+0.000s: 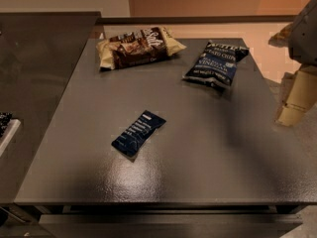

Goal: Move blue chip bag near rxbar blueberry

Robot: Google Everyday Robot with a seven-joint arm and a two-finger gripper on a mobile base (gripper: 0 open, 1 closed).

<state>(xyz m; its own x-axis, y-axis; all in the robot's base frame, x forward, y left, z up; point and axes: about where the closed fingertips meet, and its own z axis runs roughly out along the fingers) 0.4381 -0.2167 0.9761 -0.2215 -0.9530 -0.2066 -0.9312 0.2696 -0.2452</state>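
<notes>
Navy blue chip bag (214, 63) at back, rxbar blueberry (137, 133) central — gripper (290, 114) far right

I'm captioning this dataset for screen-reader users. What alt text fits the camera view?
A blue chip bag lies at the back right of a grey table, apart from the rxbar blueberry near the middle, with a brown and cream snack bag at the back left. The robot's tool hangs beyond the table's right edge, touching none of them.

gripper (296, 98): at right edge, pointing down | arm: mostly cut off, seemingly tilted leftward
</notes>
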